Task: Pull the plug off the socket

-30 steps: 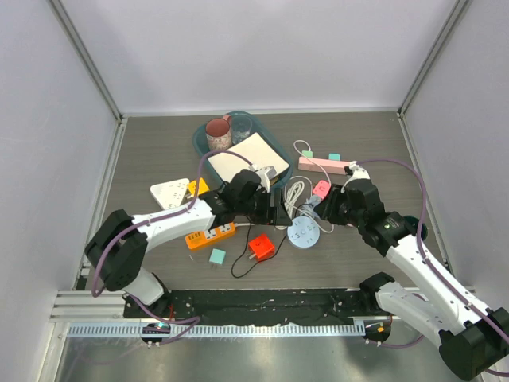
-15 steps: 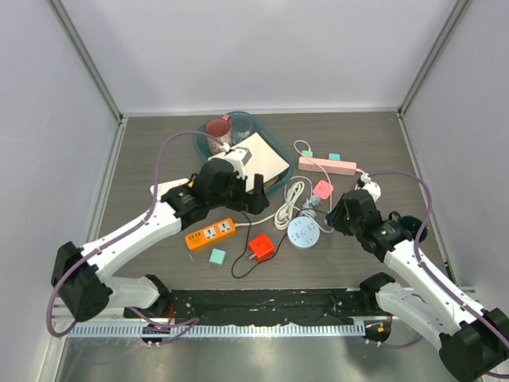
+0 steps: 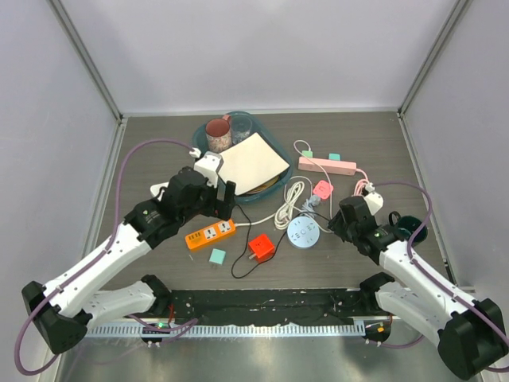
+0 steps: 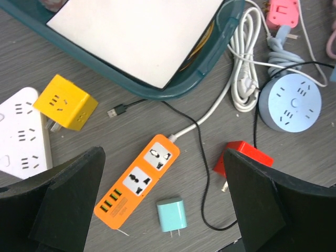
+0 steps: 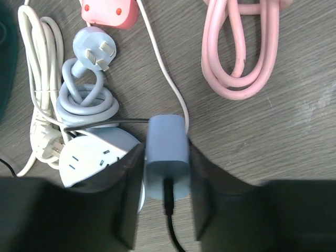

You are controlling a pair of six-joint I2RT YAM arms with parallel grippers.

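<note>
**Markings.** No brand name or label could be read on any item. The orange power strip (image 4: 137, 184) carried small print beside its row of small ports, too fine to make out.

**Task items.** One pale blue plug (image 5: 167, 137) was clamped between the closed fingers of the right claw (image 5: 164, 157), with a black cable leaving its lower end. It sat just beside the right edge of the one round blue socket (image 5: 92, 152). Whether the two touched could not be told, and the plug's pins were hidden.

**Left claw.** The left claw (image 4: 163, 157) was spread wide and held nothing. It hung over the orange power strip.

**Count of other items.**
- Long power strips: two, the orange one with two outlets and a pink strip (image 3: 328, 165).
- Flat white socket block (image 4: 21, 134): one.
- Cube adapters: two, one yellow (image 4: 65, 102) and one red (image 4: 242, 160).
- Small teal plugs: three, one loose (image 4: 171, 214) beside the orange strip and two by the pink strip (image 3: 307, 153) (image 3: 335, 157).
- Pink plug (image 5: 110, 10): one.
- Grey three-pin plug (image 5: 94, 50) on its coiled lead: one.
- Coiled white cord (image 3: 293, 199): one.
- Coiled pink cord (image 5: 241, 52): one.
- Teal tray (image 3: 199, 142): one, holding one mug (image 3: 217, 134), one clear glass (image 3: 242, 127) and one white sheet (image 3: 250, 161).
</note>
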